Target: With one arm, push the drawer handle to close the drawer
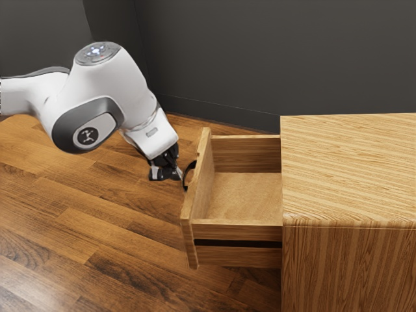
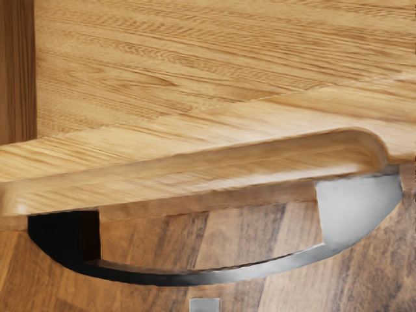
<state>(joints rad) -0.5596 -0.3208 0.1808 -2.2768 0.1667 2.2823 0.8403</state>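
The gripper is at the outer side of the drawer front, with its fingers together and shut on nothing. Its tips are close to the dark curved handle; contact cannot be made out. The drawer is pulled well out from the cabinet. In the wrist view, the handle bows outward from the drawer front, its ends black and shiny silver. Just outside the handle's middle is the small grey tip of the gripper.
Inside, the drawer shows a bare wooden bottom. Wooden floor lies below the arm and drawer. A dark wall stands behind them, and the cabinet's side borders the drawer opening.
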